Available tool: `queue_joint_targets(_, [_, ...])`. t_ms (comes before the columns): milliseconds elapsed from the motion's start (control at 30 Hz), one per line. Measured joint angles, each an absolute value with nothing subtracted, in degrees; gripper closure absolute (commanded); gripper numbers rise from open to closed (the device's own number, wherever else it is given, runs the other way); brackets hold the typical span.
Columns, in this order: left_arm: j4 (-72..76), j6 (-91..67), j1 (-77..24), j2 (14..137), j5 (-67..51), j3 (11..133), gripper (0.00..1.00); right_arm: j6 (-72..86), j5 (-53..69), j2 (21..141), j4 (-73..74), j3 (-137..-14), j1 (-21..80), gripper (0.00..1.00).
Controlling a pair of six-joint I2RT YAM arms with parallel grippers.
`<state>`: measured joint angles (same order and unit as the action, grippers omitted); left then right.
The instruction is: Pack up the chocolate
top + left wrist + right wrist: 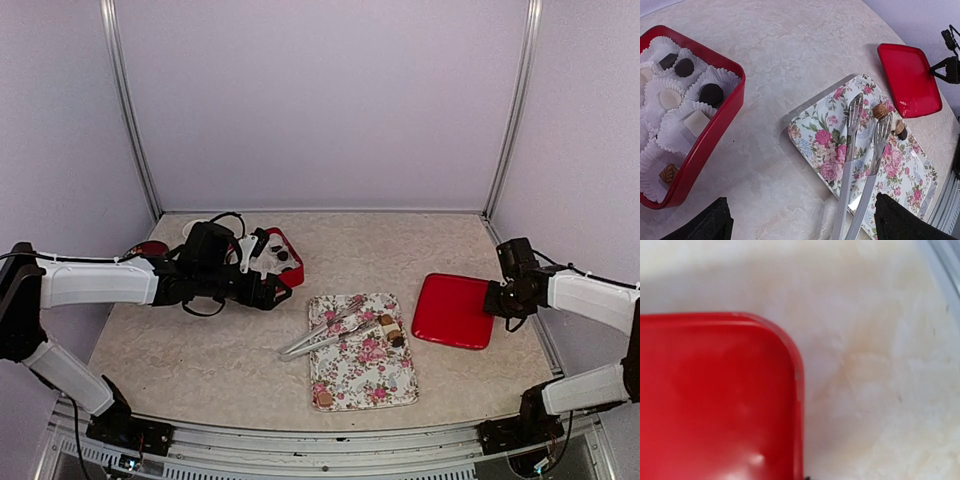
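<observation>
Partly done. Several boxed chocolates point(711, 94) sit in the red box point(726, 116) left of the floral tray point(345, 385). A few loose chocolates point(388, 325) remain on the tray beside the tongs point(325, 336). The left gripper point(278, 288) is spread wide left of the tray. The right gripper point(497, 300) is pressed together at the red lid point(452, 310), right of the tray; can't tell if it pinches it.

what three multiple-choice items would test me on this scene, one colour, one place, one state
1. The liner in the red box is: A pink, B white, C black.
2. The tongs lie: A in the red box, B on the floral tray, C on the liner.
3. The left tool is: A shut on the tongs, B shut on the liner, C open and empty.

B: crinkled white cups fill the box.
B: both tong arms rest on the rose print.
C: its fingers stand wide apart with nothing between them.
</observation>
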<state>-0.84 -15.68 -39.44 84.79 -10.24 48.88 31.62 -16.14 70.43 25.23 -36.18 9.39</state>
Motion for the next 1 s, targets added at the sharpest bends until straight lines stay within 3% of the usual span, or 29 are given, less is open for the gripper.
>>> queue_joint_targets(133, [-2.26, -16.19, -38.63, 84.79, -9.47, 48.88, 0.05, 30.85, -14.24, 66.00, 24.82, -37.67, 9.30, 1.00])
queue_joint_targets(367, [-4.67, -15.22, -38.35, 84.79, -8.67, 48.88, 0.19, 29.04, -9.65, 61.95, 23.64, -41.78, 9.30, 1.00])
queue_joint_targets(500, [-6.13, -14.09, -39.68, 84.79, -7.66, 48.66, 0.20, 28.32, -6.79, 60.80, 23.44, -43.62, 9.30, 1.00])
queue_joint_targets(667, [-6.94, -12.73, -46.28, 81.62, -5.19, 44.36, 0.22, 27.88, -3.27, 60.29, 23.16, -44.69, 9.28, 1.00])
queue_joint_targets(1000, [-12.25, -16.23, -59.99, 73.73, -1.28, 40.56, 0.42, 27.24, -0.36, 60.05, 22.57, -44.73, 9.28, 1.00])
